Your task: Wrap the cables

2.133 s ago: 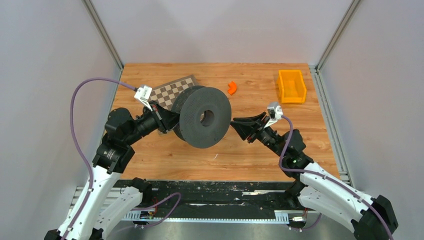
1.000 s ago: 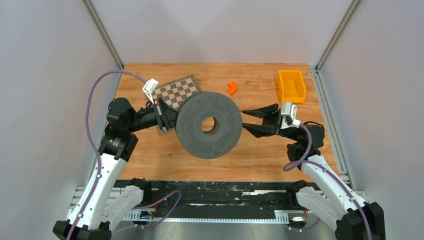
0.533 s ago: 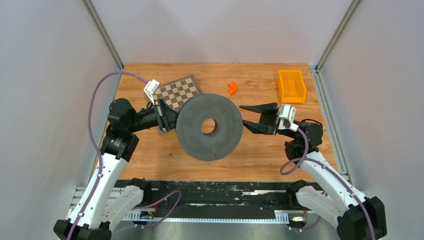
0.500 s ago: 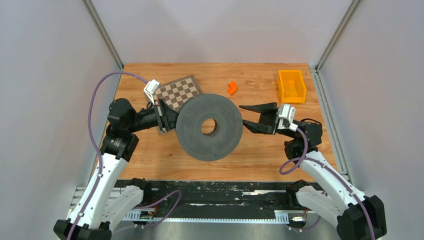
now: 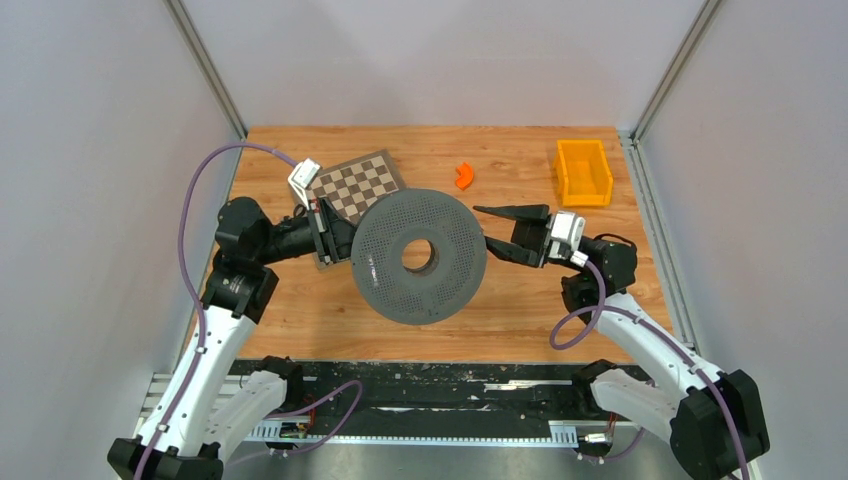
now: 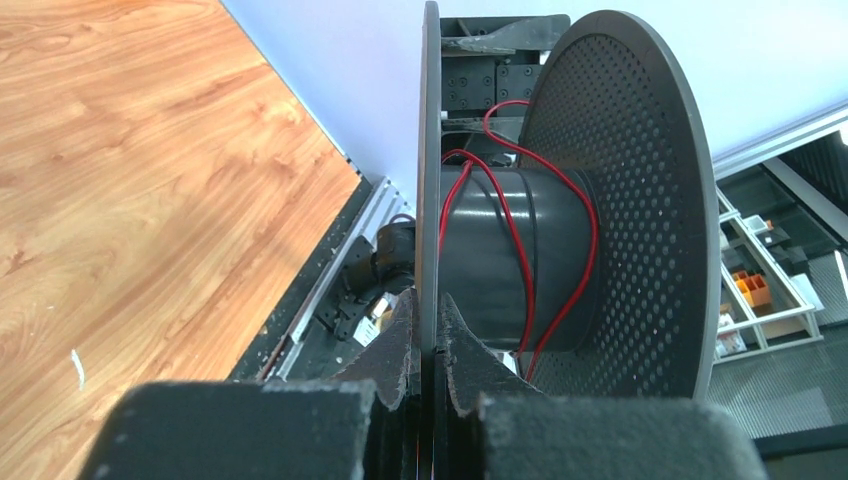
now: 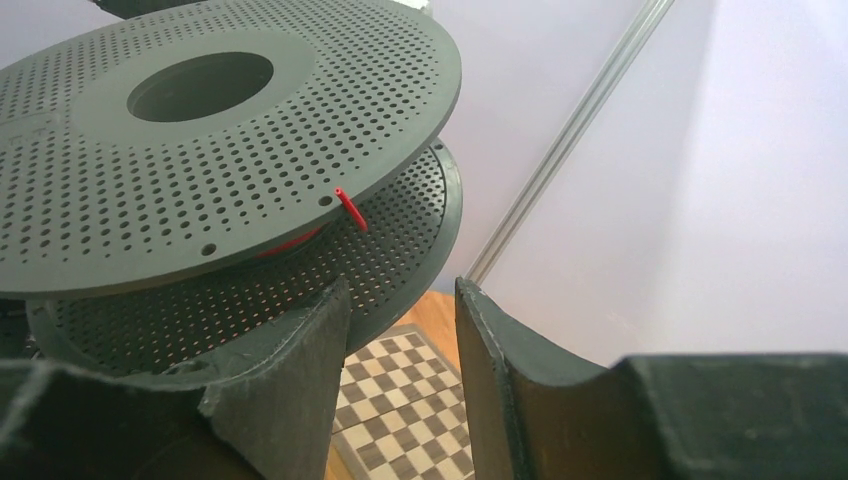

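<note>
Where the left pincer closes, its wrist camera shows me both fingers clamped on the thin edge of one flange of the spool, which it holds clear of the counter. That same view looks between the two flanges. The red wire lies there in a few loose turns around the grey hub, some strands crossing it at a slant.

From above I see none of that. The left pincer meets the spool's left rim. The upper perforated disc, face up toward the camera, hides the hub and the wire completely.

The right pincer stands partly open just beside the spool's right rim, gripping nothing. Its own camera puts the fingers spread below the spool. It also gives me a short red wire end poking out at the upper flange's rim, plus a sliver of red between the discs.

Further out on the counter, a checkered board lies behind the left arm. A small orange piece sits at the back, and an orange bin in the far right corner.
</note>
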